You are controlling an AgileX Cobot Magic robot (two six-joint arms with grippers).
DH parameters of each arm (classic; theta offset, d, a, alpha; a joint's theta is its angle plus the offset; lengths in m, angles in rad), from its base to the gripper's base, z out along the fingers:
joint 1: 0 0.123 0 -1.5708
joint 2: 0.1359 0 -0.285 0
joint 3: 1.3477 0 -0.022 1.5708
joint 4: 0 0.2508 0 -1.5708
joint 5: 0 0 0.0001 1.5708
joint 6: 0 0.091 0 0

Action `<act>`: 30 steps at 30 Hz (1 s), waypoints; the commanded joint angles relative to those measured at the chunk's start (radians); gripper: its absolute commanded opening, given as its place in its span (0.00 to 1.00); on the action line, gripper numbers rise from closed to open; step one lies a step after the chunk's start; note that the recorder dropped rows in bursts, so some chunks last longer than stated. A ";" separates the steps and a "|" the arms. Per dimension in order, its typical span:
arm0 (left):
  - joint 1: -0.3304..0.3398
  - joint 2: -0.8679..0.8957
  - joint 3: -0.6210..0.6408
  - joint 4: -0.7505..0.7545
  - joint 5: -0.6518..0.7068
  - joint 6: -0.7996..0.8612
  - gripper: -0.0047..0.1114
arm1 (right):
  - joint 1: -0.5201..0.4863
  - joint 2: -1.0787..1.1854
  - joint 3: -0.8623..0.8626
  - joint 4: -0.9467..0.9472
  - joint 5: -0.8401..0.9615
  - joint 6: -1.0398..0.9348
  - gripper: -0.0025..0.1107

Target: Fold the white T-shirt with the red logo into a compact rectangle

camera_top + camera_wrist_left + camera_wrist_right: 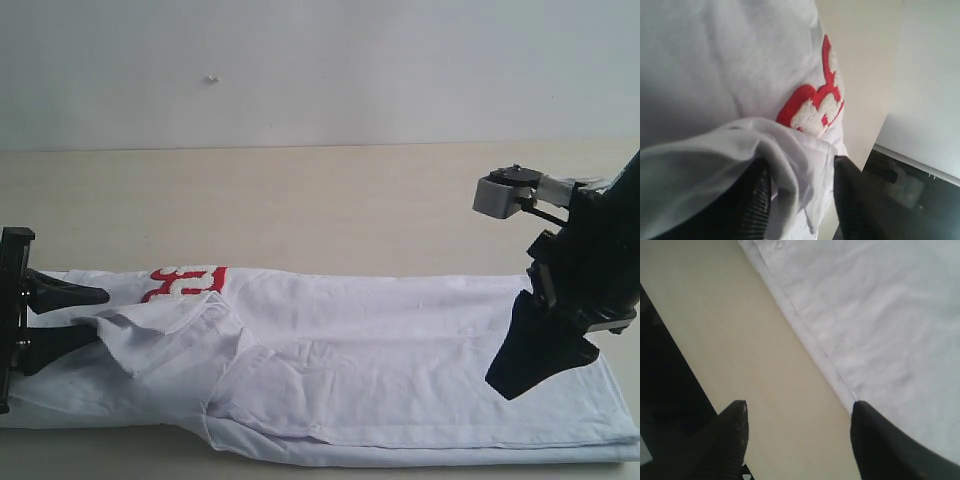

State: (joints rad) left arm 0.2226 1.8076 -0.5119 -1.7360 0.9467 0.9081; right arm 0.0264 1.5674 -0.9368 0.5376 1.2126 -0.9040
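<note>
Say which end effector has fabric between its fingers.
The left end effector: a fold of the wrinkled white cotton T-shirt lies between its fingers. The right end effector is open and empty.

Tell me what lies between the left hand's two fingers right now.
A loose fold of the white T-shirt, beside the red logo, sits between the parted fingers of the left hand. The left wrist view shows it.

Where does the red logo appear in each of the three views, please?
Exterior view: red logo at the upper edge of the white T-shirt, left of centre.
Left wrist view: mid-frame, just beyond the left gripper.
Right wrist view: not in it.
Shared landmark: the white T-shirt.
</note>
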 commanded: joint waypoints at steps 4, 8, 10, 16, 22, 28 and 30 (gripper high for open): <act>-0.002 0.000 -0.017 -0.008 0.057 0.027 0.40 | -0.002 -0.008 0.002 0.002 0.008 -0.001 0.54; -0.002 0.000 -0.042 -0.008 0.081 -0.030 0.40 | -0.002 -0.008 0.002 0.002 0.008 -0.001 0.54; -0.002 0.000 -0.058 -0.008 0.077 -0.030 0.40 | -0.002 -0.008 0.002 0.002 0.008 -0.001 0.54; -0.002 0.000 -0.105 -0.008 0.015 -0.025 0.40 | -0.002 -0.008 0.002 0.002 0.008 -0.001 0.54; -0.002 0.000 -0.159 -0.008 -0.063 -0.023 0.40 | -0.002 -0.008 0.002 0.005 0.008 -0.001 0.54; 0.025 0.000 -0.249 0.066 0.131 0.059 0.40 | -0.002 -0.008 0.002 0.005 0.008 -0.001 0.54; 0.046 0.000 -0.288 0.185 0.226 0.079 0.40 | -0.002 -0.008 0.002 0.005 0.008 -0.001 0.54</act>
State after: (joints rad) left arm 0.2446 1.8093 -0.7493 -1.6870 1.0294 0.9386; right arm 0.0264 1.5674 -0.9368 0.5376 1.2188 -0.9022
